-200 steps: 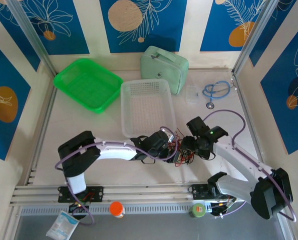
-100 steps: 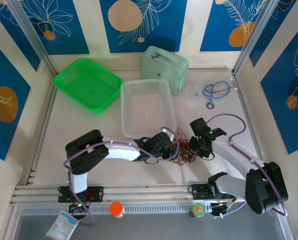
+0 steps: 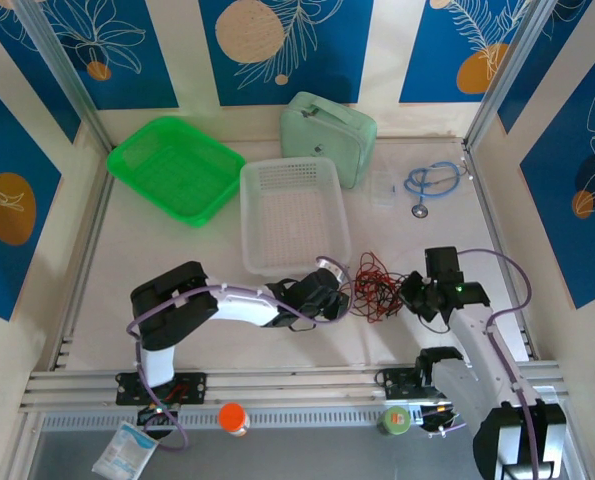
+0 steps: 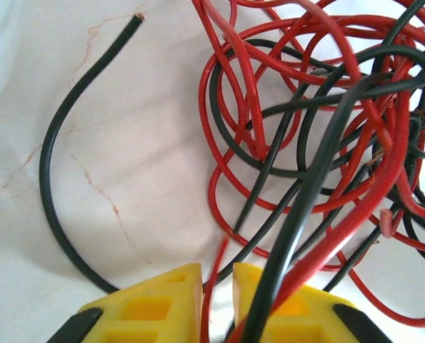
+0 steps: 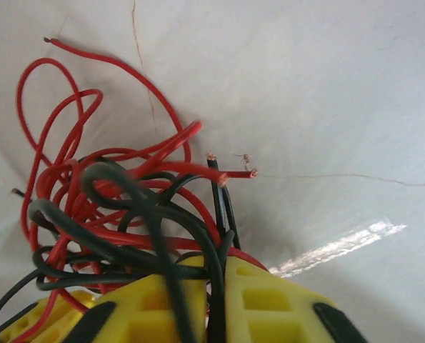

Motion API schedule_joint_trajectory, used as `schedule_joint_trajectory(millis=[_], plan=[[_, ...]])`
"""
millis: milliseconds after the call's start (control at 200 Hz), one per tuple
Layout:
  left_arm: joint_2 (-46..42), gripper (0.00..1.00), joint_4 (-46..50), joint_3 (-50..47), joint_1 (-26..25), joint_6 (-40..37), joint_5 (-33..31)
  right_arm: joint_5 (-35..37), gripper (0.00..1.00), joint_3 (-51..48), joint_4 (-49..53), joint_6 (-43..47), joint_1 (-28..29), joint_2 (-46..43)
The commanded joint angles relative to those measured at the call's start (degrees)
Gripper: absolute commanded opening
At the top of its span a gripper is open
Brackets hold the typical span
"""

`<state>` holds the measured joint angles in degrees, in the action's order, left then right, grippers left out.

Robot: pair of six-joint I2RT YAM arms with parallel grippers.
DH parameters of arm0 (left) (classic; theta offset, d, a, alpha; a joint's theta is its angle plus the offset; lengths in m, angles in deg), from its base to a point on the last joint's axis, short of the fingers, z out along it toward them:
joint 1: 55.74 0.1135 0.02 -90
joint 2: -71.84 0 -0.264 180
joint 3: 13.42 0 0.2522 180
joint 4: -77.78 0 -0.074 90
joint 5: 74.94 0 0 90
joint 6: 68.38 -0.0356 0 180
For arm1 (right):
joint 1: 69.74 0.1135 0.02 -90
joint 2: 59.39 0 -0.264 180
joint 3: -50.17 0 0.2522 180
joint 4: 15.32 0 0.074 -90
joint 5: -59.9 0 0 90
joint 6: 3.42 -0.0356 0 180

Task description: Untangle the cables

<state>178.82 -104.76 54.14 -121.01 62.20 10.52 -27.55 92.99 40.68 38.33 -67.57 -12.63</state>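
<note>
1. Red and black cables lie in one knotted bunch on the table. The bunch is strung between the two grippers, just beside the near right corner of the white basket.
2. The left gripper has its yellow fingers pinched almost together on a red strand that runs through the gap. A black strand drapes over its right finger, and it cannot be told whether that one is also caught.
3. The right gripper is clamped on black strands coming out of the right side of the bunch.
4. Main risk: both grips appear to lead into the same knot. The strands cross many times in the left wrist view, so a straight pull apart would likely cinch the loops tighter rather than free them.
5. Slip risk: the wires are thin and smooth, so a hard tug could draw one out from between the pads.
6. Snag risk: the stripped tips could hook neighbouring loops. The draped black strand could also be dragged along, hauling the whole bunch toward one arm.
</note>
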Motion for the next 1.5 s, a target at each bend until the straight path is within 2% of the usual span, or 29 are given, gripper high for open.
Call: schedule_joint_trajectory(millis=[0,60,195,225,305,395,685,810,975,1141,1361,1441,1491], plan=[[-2.3,0.27,3.9,-1.7,0.0,1.7,1.6,-8.3,0.37,-0.3,1.1,1.3,-0.9,0.4],[-4.3,0.35,4.3,-1.3,0.0,0.5,2.4,-9.6,0.51,0.6,2.5,1.9,-0.8,0.2],[-7.8,0.49,8.3,1.1,-0.1,-1.7,3.9,-6.9,0.71,5.4,7.6,3.9,-0.3,-1.8],[-8.3,0.51,9.0,1.6,-0.2,-1.9,4.2,-6.4,0.78,6.7,8.7,4.5,-0.2,-1.8],[-8.6,0.55,10.3,2.7,-0.3,-2.2,5.6,-7.3,0.83,8.7,8.5,5.2,0.0,-1.0],[-7.9,0.61,10.6,3.9,-1.0,-2.5,6.7,-4.9,0.85,11.8,9.3,7.1,1.5,2.3],[-0.8,0.70,10.7,10.3,-2.0,-4.9,5.5,7.9,0.84,15.3,9.5,8.7,9.7,14.9],[0.9,0.70,12.4,11.8,-1.9,-5.6,1.0,8.0,0.79,14.4,7.2,8.4,10.3,19.0],[-1.0,0.70,15.6,10.5,-1.3,-7.0,-3.9,8.7,0.72,12.6,5.3,7.5,9.8,18.1],[-3.1,0.71,15.2,6.3,0.4,-5.5,-5.0,8.0,0.72,11.4,4.0,7.7,9.0,19.1],[-3.6,0.71,13.6,3.9,1.9,-4.3,-4.1,7.2,0.71,10.3,-0.3,7.9,9.0,25.2],[-3.6,0.72,12.1,3.9,1.9,-4.5,-2.2,6.8,0.65,9.3,-2.4,7.6,9.0,26.8],[-3.6,0.72,11.0,3.8,1.9,-4.8,-0.7,6.2,0.53,8.4,-3.7,7.4,8.9,27.1]])
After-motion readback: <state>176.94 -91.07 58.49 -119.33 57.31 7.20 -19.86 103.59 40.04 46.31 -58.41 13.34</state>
